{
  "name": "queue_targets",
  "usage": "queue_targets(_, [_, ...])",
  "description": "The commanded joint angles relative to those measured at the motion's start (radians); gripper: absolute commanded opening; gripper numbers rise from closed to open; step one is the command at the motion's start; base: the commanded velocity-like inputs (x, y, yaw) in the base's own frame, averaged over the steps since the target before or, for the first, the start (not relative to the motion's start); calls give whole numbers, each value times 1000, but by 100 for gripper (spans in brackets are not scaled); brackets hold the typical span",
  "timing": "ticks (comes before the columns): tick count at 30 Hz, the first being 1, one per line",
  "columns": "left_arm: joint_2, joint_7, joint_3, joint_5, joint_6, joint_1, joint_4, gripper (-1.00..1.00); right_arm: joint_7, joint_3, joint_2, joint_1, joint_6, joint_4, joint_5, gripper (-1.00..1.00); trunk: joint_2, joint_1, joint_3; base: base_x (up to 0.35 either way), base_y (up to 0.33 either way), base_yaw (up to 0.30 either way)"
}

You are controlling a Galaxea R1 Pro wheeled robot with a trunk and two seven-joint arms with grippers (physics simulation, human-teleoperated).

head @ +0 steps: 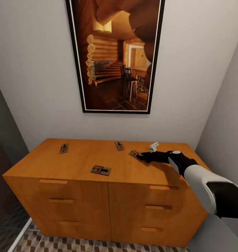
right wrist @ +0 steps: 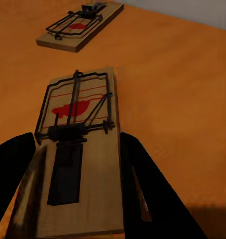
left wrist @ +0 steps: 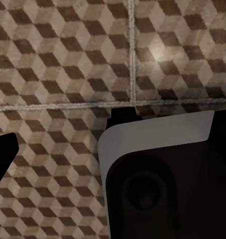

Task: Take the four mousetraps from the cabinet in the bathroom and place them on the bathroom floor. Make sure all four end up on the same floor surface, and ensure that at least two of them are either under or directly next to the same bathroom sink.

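Nearest to us in the right wrist view lay one mousetrap (right wrist: 78,164), flat on the orange-brown wood, its long sides flanked by the two dark fingers (right wrist: 152,194) of our right pincer (right wrist: 78,199). The jaws were closed on the board, touching both its long sides; we judged they were set that way so a squeeze across the narrow width would hold it cleanly. In the head view that right pincer (head: 141,156) reached over the top of the cabinet (head: 108,203), which served as the desk here, at the trap toward its right rear.

Just beyond it sat a second mousetrap (right wrist: 80,25), which the head view placed near the back edge (head: 119,146). A third (head: 100,170) lay closer to the front edge, near the middle, and a fourth (head: 64,148) rested far to the left rear. All four were thus on the cabinet top, none on the bathroom floor (head: 98,245), whose cube-patterned tiles showed below the drawers.

Our left arm hung low: its wrist view looked down on those tiles (left wrist: 58,59). A dark tip (left wrist: 3,159) showed at one side, but we could not tell whether the left pincer was open or closed.

On the wall behind hung a framed picture (head: 115,56) of a log interior.
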Motion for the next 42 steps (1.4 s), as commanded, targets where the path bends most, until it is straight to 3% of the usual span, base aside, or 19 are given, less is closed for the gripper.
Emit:
queue_targets(1, [1, -1, -5, 1, 4, -1, -2, 100, 3, 23, 0, 0, 2, 0, 6, -100, 0, 0, -1, 0, 0, 0])
queue_targets(26, [-3, -1, -5, 0, 2, 0, 10, 100, 0, 23, 5, 0, 7, -23, 12, -100, 0, 0, -1, 0, 0, 0])
queue_targets(42, [-4, -2, -7, 0, 2, -1, 10, 100, 0, 21, 5, -1, 101, -166, 12, -100, 0, 0, -1, 0, 0, 0])
